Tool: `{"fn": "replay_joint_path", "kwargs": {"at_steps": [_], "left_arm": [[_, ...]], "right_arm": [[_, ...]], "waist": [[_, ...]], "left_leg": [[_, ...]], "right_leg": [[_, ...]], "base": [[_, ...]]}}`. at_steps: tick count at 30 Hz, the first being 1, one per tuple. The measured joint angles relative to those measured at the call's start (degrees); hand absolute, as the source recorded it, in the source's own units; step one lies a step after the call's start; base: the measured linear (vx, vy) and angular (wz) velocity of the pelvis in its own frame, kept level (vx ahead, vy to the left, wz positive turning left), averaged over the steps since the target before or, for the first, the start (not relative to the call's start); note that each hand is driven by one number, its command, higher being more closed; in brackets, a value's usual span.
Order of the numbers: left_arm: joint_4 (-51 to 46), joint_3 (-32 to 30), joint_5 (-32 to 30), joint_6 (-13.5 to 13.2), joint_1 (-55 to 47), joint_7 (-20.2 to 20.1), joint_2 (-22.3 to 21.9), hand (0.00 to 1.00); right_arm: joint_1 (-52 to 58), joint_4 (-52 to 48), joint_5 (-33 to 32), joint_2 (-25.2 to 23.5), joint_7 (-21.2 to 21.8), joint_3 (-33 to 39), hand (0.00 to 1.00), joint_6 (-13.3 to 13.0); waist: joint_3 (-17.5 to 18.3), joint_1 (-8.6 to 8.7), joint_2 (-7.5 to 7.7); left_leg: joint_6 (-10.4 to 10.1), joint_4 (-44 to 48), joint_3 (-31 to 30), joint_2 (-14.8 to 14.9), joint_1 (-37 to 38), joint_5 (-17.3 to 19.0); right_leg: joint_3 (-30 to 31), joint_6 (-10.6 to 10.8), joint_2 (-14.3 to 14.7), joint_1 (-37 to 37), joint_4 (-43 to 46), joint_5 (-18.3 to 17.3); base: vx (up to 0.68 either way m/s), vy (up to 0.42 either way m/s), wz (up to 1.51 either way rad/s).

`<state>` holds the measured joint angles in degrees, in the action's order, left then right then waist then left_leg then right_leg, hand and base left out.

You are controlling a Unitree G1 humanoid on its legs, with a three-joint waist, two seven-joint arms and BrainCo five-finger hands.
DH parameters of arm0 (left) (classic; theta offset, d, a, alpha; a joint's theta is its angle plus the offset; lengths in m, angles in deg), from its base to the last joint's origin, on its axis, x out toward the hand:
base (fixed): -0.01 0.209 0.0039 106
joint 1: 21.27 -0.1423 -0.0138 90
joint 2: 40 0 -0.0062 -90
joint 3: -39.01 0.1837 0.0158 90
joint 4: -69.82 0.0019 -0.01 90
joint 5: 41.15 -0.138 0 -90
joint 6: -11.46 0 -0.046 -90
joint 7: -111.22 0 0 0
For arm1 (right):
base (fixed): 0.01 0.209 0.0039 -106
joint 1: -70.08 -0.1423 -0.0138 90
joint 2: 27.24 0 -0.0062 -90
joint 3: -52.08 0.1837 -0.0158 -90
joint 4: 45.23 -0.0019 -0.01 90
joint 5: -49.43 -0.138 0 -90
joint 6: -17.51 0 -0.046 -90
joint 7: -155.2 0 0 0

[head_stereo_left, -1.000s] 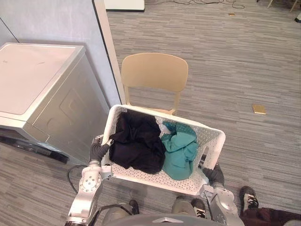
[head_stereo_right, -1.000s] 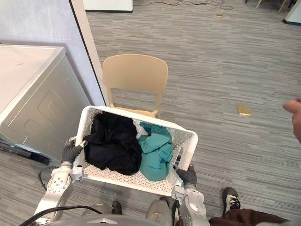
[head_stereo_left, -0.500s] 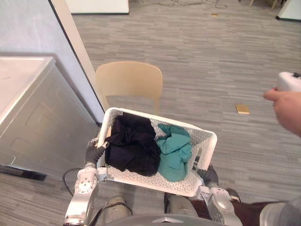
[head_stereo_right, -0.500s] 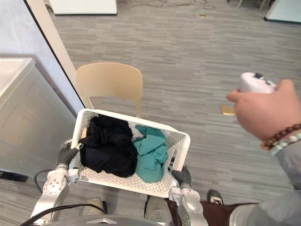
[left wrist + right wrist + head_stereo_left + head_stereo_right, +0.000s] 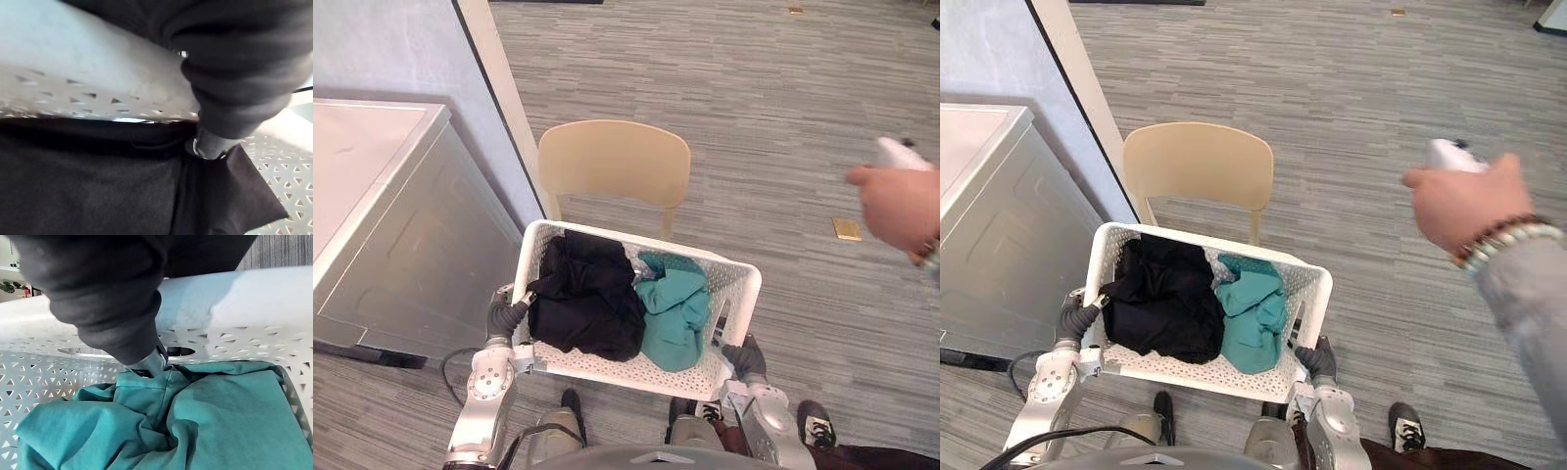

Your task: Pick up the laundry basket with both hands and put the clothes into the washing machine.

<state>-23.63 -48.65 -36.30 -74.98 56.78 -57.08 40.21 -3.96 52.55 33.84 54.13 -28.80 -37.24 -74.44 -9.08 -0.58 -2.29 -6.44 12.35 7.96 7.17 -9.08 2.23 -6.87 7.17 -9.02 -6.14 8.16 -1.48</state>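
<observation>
The laundry basket is held up in front of a beige chair, with the washing machine to its left. The left hand and right hand each clasp an end rim, hooked over it. Inside lie black clothes and a teal garment; a person's hand shows at right

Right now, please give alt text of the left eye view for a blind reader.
The left hand and right hand hold a white laundry basket of black clothes and teal clothes, beige chair behind, washing machine at left.
</observation>
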Motion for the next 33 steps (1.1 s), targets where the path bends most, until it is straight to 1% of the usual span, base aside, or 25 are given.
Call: {"fn": "replay_joint_path", "kwargs": {"at_steps": [1,3,5,6,7,10,13,15,16,19,20,23,24,26,28,30,33], "left_arm": [[0.0,0.02,0.0,0.0,0.72,0.43,0.28,1.0],[0.0,-0.04,0.0,0.0,2.83,0.81,0.85,1.0],[0.38,0.15,-0.01,-0.19,5.88,1.86,2.33,1.0],[1.78,0.17,0.0,-0.39,9.01,2.27,3.33,1.0],[3.8,0.17,0.0,-0.41,12.62,2.99,4.25,1.0],[9.57,0.43,0.0,-0.41,20.71,3.46,5.47,1.0],[13.5,0.67,0.0,-0.37,26.83,4.42,5.76,1.0],[14.72,1.1,0.04,-0.28,28.57,4.72,6.18,1.0],[15.68,1.36,0.14,-0.28,29.76,5.15,6.41,1.0],[19.73,2.21,0.29,-0.25,34.6,5.74,7.95,1.0],[22.03,2.29,0.82,-0.16,38.13,6.49,8.97,1.0],[23.46,2.22,1.35,-0.15,41.08,7.08,9.75,1.0],[25.18,2.33,1.34,-0.15,43.76,7.5,10.71,1.0],[27.42,2.3,1.34,-0.16,46.4,7.62,11.33,1.0],[29.81,2.29,1.33,-0.15,49.31,7.63,13.19,1.0],[30.24,1.65,1.47,-0.15,49.67,7.8,14.38,1.0],[31.52,1.02,2.16,-0.16,49.82,7.97,14.37,1.0]], "right_arm": [[-1.07,0.1,0.0,0.01,-0.18,-0.03,1.0,-0.01],[-3.13,0.1,0.09,0.09,-0.4,-0.03,1.0,-0.09],[-5.91,0.29,0.1,0.26,-0.84,-0.17,1.0,-0.11],[-8.22,0.92,0.1,0.58,-1.63,-0.54,1.0,-0.11],[-11.15,2.39,0.1,0.64,-2.41,-0.72,1.0,-0.11],[-16.75,5.03,0.08,1.57,-4.11,-0.78,1.0,-0.01],[-21.0,6.78,-0.57,2.57,-5.61,-0.81,1.0,0.15],[-22.21,6.88,-0.79,2.73,-6.56,-0.82,1.0,0.96],[-22.74,7.25,-1.52,2.96,-6.8,-0.99,1.0,0.97],[-26.4,10.8,-3.16,3.5,-7.8,-1.8,1.0,1.12],[-29.28,11.89,-3.32,4.19,-8.71,-2.71,1.0,1.2],[-31.85,12.32,-4.41,4.41,-9.32,-2.85,1.0,1.18],[-34.33,14.08,-4.71,4.47,-9.79,-2.87,1.0,1.12],[-36.37,15.33,-4.94,4.46,-10.13,-3.0,1.0,0.96],[-40.23,18.59,-5.69,4.37,-10.58,-4.33,1.0,0.66],[-42.13,19.09,-6.63,4.33,-11.02,-5.39,1.0,0.57],[-44.4,21.49,-6.81,4.39,-11.11,-5.68,1.0,-0.41]], "waist": [[-0.06,0.01,0.1],[-0.24,-0.03,0.39],[-0.77,-0.1,0.95],[-1.33,-0.36,1.5],[-2.91,-0.4,2.11],[-5.36,-0.26,3.03],[-8.67,0.12,3.39],[-10.28,0.18,3.43],[-11.14,0.17,3.44],[-11.95,0.07,3.66],[-13.74,0.11,3.74],[-15.25,0.13,3.83],[-15.84,0.13,4.03],[-15.91,-0.04,4.16],[-16.22,0.01,4.75],[-16.68,-0.17,5.49],[-16.76,-0.67,5.65]], "left_leg": [[0.25,-0.87,0.1,-0.28,-0.25,-0.54],[0.03,-2.19,0.17,-0.43,-1.34,-1.46],[-0.04,-3.66,0.71,-0.39,-3.02,-2.67],[-0.2,-4.66,1.26,-0.32,-4.08,-3.58],[-0.15,-5.34,1.63,-0.32,-4.25,-4.3],[-0.04,-5.52,1.85,-0.32,-6.71,-5.28],[0.29,-5.62,1.64,-0.38,-8.91,-6.33],[0.24,-5.68,1.57,-0.33,-9.01,-6.49],[0.38,-5.85,1.53,-0.32,-9.08,-6.73],[0.29,-7.29,1.36,-0.3,-9.99,-8.1],[0.39,-7.51,1.24,-0.23,-9.99,-8.66],[0.27,-7.55,1.06,-0.16,-10.12,-8.89],[0.13,-7.67,0.89,-0.14,-10.47,-9.07],[-0.04,-8.19,0.88,-0.14,-11.17,-9.4],[0.06,-9.53,1.09,-0.15,-11.89,-10.69],[0.05,-9.55,1.52,0.13,-12.01,-10.75],[0.06,-9.53,1.51,0.4,-12.06,-10.76]], "right_leg": [[-0.01,-0.01,0.0,-0.12,-1.26,0.77],[-0.02,-0.18,0.12,-1.24,-3.08,2.1],[0.27,-0.3,0.36,-2.88,-4.9,3.79],[0.78,-0.31,0.58,-4.05,-6.21,5.25],[1.48,-0.38,0.84,-4.16,-7.55,6.46],[1.73,-0.5,0.92,-6.25,-8.91,8.27],[1.84,-0.56,0.97,-8.06,-9.19,9.3],[1.82,-0.61,1.06,-8.11,-9.35,9.5],[1.8,-0.64,1.1,-8.22,-9.34,9.53],[1.7,-0.93,1.32,-9.77,-9.26,9.95],[1.67,-1.03,1.44,-9.89,-9.05,10.14],[1.66,-1.13,1.55,-10.04,-9.0,10.36],[1.64,-1.13,1.57,-10.41,-8.97,10.46],[1.71,-1.14,1.58,-11.55,-8.59,10.47],[1.85,-1.24,1.71,-12.98,-8.54,10.89],[2.38,-1.31,1.98,-13.47,-8.54,11.06],[2.46,-1.33,2.24,-13.58,-8.51,11.07]], "base": [[-0.02,0.035,-0.05],[-0.05,0.027,-0.06],[-0.08,0.014,-0.15],[-0.08,0.0,-0.2],[-0.06,-0.001,-0.2],[-0.09,0.004,-0.07],[-0.08,0.0,0.01],[-0.05,-0.012,0.02],[-0.05,-0.023,0.01],[-0.05,-0.028,0.02],[-0.06,-0.03,0.02],[-0.07,-0.021,0.02],[-0.09,-0.021,0.02],[-0.05,-0.016,-0.01],[-0.03,-0.019,-0.05],[-0.01,-0.025,-0.12],[0.0,-0.022,-0.04]]}}
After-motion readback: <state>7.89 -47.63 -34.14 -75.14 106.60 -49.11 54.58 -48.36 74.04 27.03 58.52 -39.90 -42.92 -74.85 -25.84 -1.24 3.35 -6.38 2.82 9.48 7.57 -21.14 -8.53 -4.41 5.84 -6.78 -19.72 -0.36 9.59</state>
